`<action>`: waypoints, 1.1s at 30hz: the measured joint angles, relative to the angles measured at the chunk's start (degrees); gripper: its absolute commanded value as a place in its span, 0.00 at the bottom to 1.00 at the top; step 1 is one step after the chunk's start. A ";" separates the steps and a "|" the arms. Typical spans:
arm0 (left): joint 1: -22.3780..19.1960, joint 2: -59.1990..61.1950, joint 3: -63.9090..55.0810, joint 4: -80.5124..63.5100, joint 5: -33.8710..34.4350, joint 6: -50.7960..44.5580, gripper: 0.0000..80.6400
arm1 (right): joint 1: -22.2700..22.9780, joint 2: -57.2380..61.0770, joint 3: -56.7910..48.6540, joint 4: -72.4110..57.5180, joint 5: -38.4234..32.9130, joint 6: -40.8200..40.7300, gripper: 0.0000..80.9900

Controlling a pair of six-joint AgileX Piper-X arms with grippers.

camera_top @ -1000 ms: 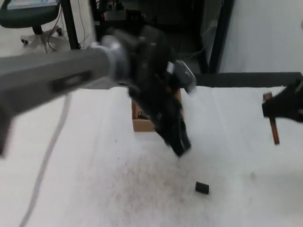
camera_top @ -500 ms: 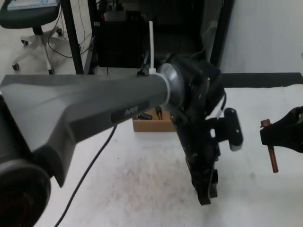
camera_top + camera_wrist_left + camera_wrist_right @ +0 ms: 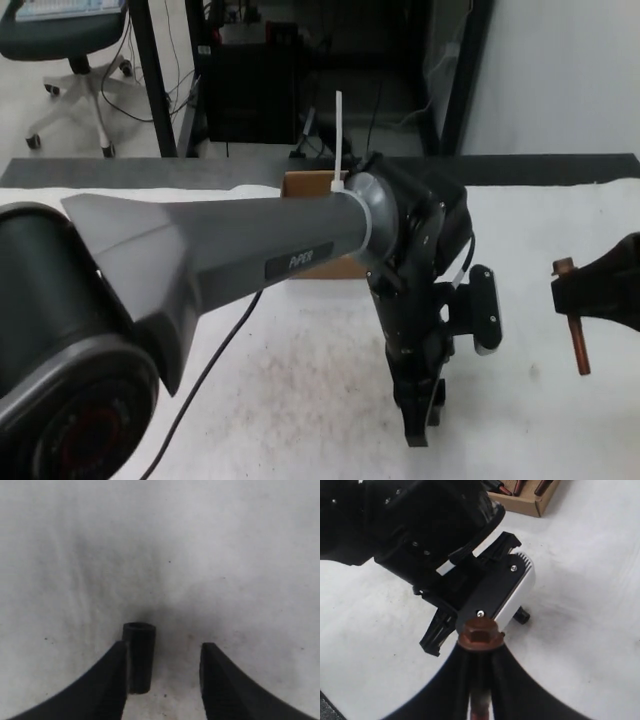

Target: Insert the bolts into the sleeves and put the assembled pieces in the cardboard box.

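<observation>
Small black cylindrical sleeve (image 3: pixel 139 657) straddled off-centre by spread left gripper (image 3: pixel 162 650) — may be knocked rolling — rusty hex-head bolt (image 3: pixel 479 633) clamped in right gripper (image 3: pixel 479 652)

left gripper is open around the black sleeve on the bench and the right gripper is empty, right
Not quite. The right gripper is not empty: it is shut on a copper-coloured bolt, as the right wrist view shows. The rest holds: the left gripper is open around the black sleeve on the bench.

Even, diffuse light on the white bench (image 3: pixel 300 400); a soft dark shadow pools around the sleeve (image 3: pixel 139 655)
</observation>
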 measured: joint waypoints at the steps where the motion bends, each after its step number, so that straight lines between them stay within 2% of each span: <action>1: 0.00 0.22 0.00 -0.75 -0.54 0.00 0.52 | 0.00 0.00 0.00 0.44 0.00 0.00 0.01; 14: 0.14 1.78 0.00 -4.17 -2.58 0.00 0.50 | 0.00 -0.28 0.00 1.16 0.00 0.00 0.01; 15: 0.25 1.84 0.00 -4.20 -2.58 0.00 0.46 | 0.00 -0.30 0.00 1.16 0.00 0.00 0.01; 17: 0.22 1.92 0.00 -4.19 -2.58 0.00 0.28 | 0.00 -0.30 0.00 1.16 0.00 0.00 0.01; 19: 0.22 2.11 0.00 -4.07 -2.58 0.00 0.02 | 0.00 -0.36 0.00 1.16 0.00 0.00 0.01; 20: 0.22 2.08 0.00 -3.54 -2.58 0.00 0.01 | 0.00 -0.36 0.00 1.16 0.00 0.00 0.01; 25: 0.22 2.08 -0.40 -2.22 -3.48 0.00 0.00 | 0.00 -0.36 0.00 1.16 0.00 0.00 0.01; 28: 0.07 2.08 -0.63 -0.93 -6.28 -3.09 0.00 | 0.00 -0.36 0.00 1.16 -0.13 0.00 0.01; 33: 0.30 -0.41 0.25 -1.87 -19.33 -13.58 0.00 | 0.00 -0.79 0.00 1.16 -0.12 0.99 0.01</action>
